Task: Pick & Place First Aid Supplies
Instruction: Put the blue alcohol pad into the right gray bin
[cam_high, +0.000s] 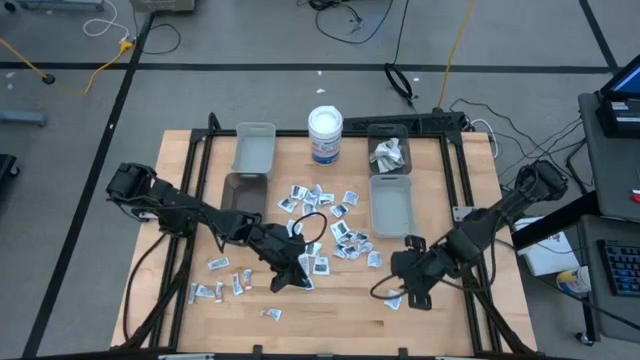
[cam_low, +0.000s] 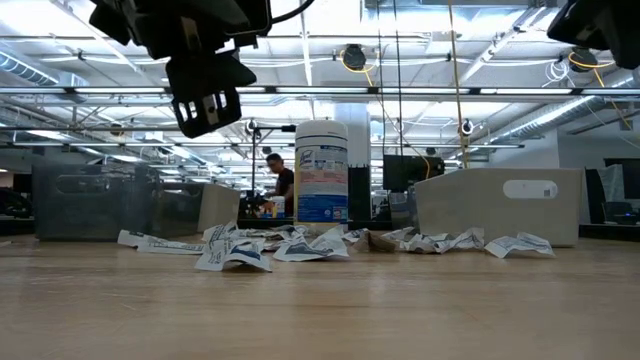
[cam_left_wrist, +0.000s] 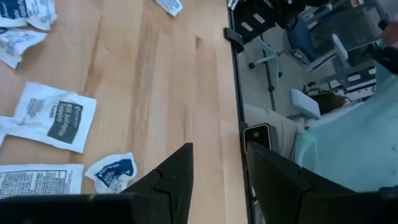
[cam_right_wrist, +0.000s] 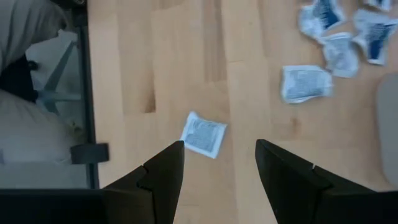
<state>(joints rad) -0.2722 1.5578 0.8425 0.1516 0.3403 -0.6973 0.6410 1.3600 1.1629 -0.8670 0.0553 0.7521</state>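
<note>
The first aid supplies (cam_high: 325, 225) lie scattered flat on the wooden table (cam_high: 450, 330), mostly at its middle. My left gripper (cam_high: 292, 276) hangs open above the near left part of the scatter, showing in the low view as the left gripper (cam_low: 205, 100) well above the packets. In its wrist view the left gripper (cam_left_wrist: 219, 149) has bare wood between its fingers, with a white square packet (cam_left_wrist: 56, 117) off to one side. My right gripper (cam_high: 412, 292) hangs open near the table's right front. One white packet (cam_right_wrist: 203, 134) lies almost under the right gripper (cam_right_wrist: 220, 144).
A white round tub (cam_high: 325, 135) stands at the far middle. Two grey bins (cam_high: 253, 148) (cam_high: 243, 190) stand far left. A bin (cam_high: 389, 150) holding a crumpled white wad and a pale bin (cam_high: 391, 205) stand far right. Bare wood lies along the near edge.
</note>
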